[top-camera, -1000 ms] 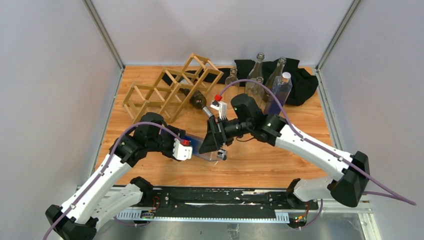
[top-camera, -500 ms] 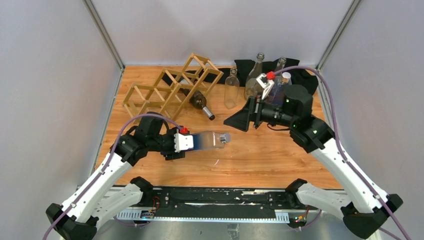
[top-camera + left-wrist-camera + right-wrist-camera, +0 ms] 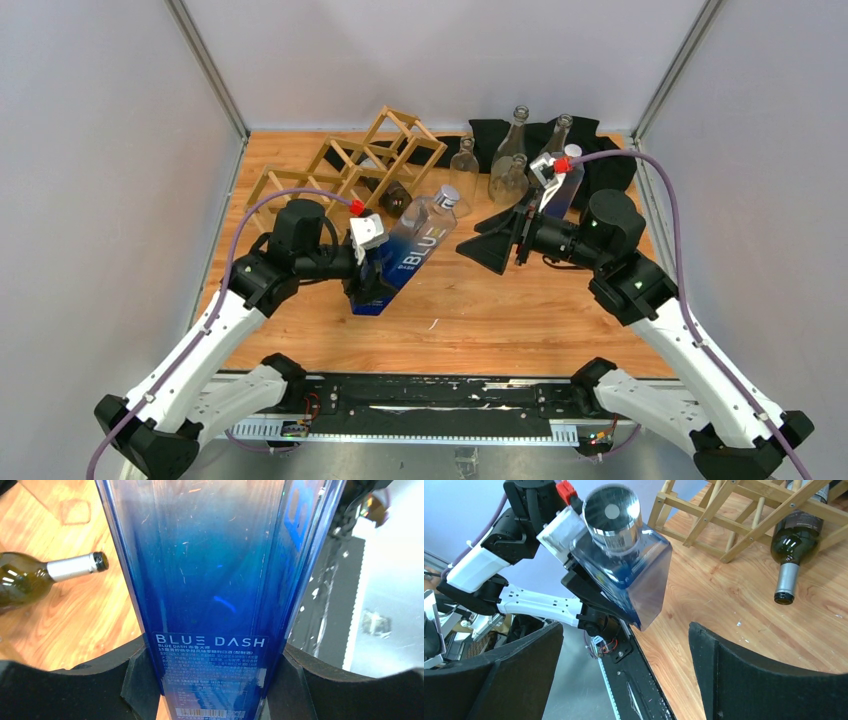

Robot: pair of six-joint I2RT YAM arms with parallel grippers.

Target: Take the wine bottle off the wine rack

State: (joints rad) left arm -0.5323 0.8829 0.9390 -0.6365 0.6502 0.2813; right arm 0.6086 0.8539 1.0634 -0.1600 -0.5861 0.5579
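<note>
Wine bottle (image 3: pixel 395 197), dark glass: lies with its body in a lower cell of the wine rack (image 3: pixel 345 175), pokes its neck out toward the table's middle.

Wine rack: stands slantwise on the far left part of the table (image 3: pixel 500 310), runs from near the left edge up to the far edge.

Blue bottle (image 3: pixel 412 250): tilts in the air just in front of the rack, cap toward the far edge, near the dark neck.

Left pincer (image 3: pixel 368 282): clamps the blue bottle's base between both pads.

Right pincer (image 3: pixel 485 243): stands wide apart, grips nothing, faces the blue bottle's cap from the right with a gap between.

Clear bottles (image 3: pixel 510 165): stand upright at the far edge, beside a black cloth (image 3: pixel 610 165) by the far right corner.

Bare wood: runs along the near edge and right edge.
</note>
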